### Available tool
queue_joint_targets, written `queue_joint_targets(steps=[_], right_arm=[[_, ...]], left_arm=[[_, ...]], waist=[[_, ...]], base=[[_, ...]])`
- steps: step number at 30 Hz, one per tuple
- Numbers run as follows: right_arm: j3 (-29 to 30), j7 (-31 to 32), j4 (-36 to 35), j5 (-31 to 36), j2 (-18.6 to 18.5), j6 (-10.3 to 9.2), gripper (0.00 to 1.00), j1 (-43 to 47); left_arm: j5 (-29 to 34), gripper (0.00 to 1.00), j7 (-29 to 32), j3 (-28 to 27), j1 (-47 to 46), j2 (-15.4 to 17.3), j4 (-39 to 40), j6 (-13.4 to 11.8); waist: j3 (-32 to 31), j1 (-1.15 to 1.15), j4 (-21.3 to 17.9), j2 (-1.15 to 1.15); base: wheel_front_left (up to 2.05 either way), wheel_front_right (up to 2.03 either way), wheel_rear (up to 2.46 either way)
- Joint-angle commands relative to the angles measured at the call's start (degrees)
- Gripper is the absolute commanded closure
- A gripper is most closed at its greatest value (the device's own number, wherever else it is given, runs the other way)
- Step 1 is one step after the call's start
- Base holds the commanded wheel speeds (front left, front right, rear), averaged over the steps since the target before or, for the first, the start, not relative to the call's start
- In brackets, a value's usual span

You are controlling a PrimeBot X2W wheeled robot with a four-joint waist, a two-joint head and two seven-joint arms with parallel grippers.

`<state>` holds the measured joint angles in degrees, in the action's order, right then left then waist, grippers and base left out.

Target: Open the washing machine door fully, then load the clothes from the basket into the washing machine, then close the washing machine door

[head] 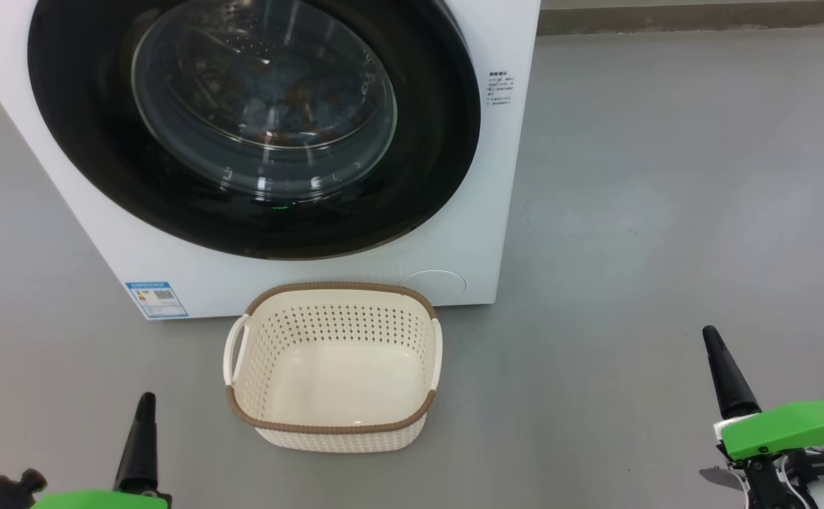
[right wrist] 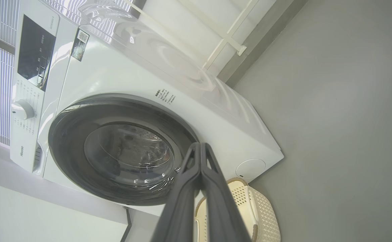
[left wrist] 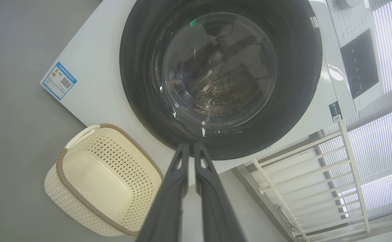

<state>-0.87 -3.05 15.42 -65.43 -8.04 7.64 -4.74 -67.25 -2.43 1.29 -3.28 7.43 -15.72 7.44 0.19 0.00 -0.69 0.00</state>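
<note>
- Washing machine door (head: 263,106): a round black door with a domed glass centre. It lies flat against the white washing machine (head: 454,240), which stands on the grey floor (head: 631,212) near its far edge by the wall.
- Clothes (head: 299,113): blue fabric with orange-brown specks shows dimly behind the glass, inside the drum.
- Basket (head: 334,287): empty, on the floor just in front of the machine's lower front edge.
- Left gripper (left wrist: 191,149): fingers together, holding nothing, low and well apart from the door.
- Right gripper (right wrist: 200,148): fingers together, holding nothing, off to the right.
- Judgement: the closing step looks finished or nearly so. To finish it well, check that the rim sits flush all round with no fabric pinched. If a press is needed, push on the black ring with joined fingertips, not on the glass, and steer both arms clear of the basket.
</note>
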Motion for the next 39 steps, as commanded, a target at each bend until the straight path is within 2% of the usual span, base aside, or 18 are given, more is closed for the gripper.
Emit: queue_joint_targets(steps=[1, 39], right_arm=[[0.2, 0.4, -1.3, -1.8, -0.3, -0.09, 1.0, -1.7], [5.0, 6.7, -1.1, -20.7, 3.3, -0.14, 1.0, -1.8]], left_arm=[[-1.5, 1.0, 0.5, -1.7, -2.3, 0.3, 1.2, 0.0], [-18.7, 1.0, 6.8, -6.3, -3.1, -3.3, 1.2, 0.0]], waist=[[0.0, 0.0, 0.0, 0.0], [-0.1, 0.0, 0.5, 0.0]], base=[[0.0, 0.0, 0.0], [0.0, 0.0, 0.0]])
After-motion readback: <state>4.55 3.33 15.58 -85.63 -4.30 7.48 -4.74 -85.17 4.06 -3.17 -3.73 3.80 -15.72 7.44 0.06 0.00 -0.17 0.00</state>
